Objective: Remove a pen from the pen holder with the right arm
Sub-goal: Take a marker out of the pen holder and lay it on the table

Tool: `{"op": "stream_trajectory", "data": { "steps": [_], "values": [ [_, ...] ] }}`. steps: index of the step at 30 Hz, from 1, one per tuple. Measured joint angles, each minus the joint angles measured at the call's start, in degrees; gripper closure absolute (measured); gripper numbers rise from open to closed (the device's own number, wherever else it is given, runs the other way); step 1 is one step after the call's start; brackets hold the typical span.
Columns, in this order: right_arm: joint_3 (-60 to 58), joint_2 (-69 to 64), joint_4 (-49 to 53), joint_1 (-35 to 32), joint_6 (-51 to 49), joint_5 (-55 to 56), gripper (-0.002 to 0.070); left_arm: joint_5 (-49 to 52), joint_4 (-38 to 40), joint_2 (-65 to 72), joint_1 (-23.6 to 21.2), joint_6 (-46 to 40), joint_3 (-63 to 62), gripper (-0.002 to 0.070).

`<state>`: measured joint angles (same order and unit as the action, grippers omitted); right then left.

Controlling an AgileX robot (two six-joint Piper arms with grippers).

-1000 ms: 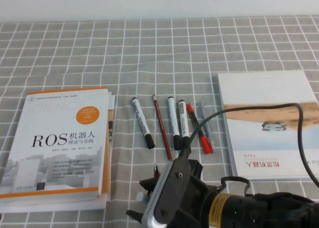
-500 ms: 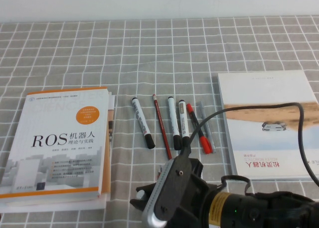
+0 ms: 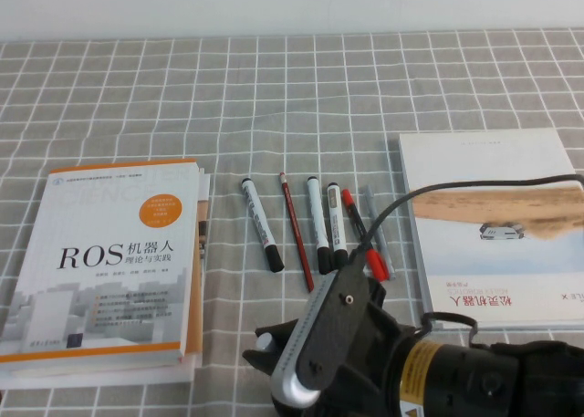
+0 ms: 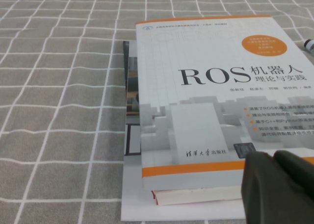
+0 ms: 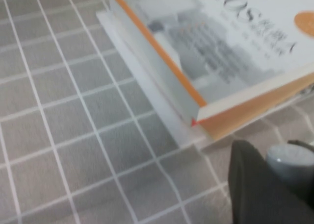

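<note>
Right of the glossy ROS book (image 3: 119,253), slim markers (image 3: 315,221) lie in a row on checked cloth (image 3: 274,88). Beside the book's near corner, the right gripper (image 3: 265,344) is clamped on a pale, round-ended pen (image 5: 289,160), shown plainly only by its wrist view. The matte black left gripper (image 4: 277,185) is seen over the book's near edge; its state cannot be told.

The row holds five pens (image 3: 318,224) and one red pencil (image 3: 297,233), beside one book stack (image 3: 109,262) and one single book (image 3: 493,225).

Bright, even overhead light, faint shadows; right wrist view blurred.
</note>
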<state>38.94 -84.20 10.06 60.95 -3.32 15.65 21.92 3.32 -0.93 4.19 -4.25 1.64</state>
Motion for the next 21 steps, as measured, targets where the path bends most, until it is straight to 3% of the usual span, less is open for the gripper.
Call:
{"op": "stream_trajectory", "data": {
  "steps": [8, 21],
  "values": [
    [1.9, 5.0, -0.2, 0.0, 0.0, -5.6, 0.059, 0.0, 0.0, 0.0, 0.0, 0.0, 0.0, 0.0678],
    [17.8, 8.6, 0.0, -2.5, 1.5, -16.9, 0.059, 0.0, 0.0, 0.0, 0.0, 0.0, 0.0, 0.0678]
  ]
}}
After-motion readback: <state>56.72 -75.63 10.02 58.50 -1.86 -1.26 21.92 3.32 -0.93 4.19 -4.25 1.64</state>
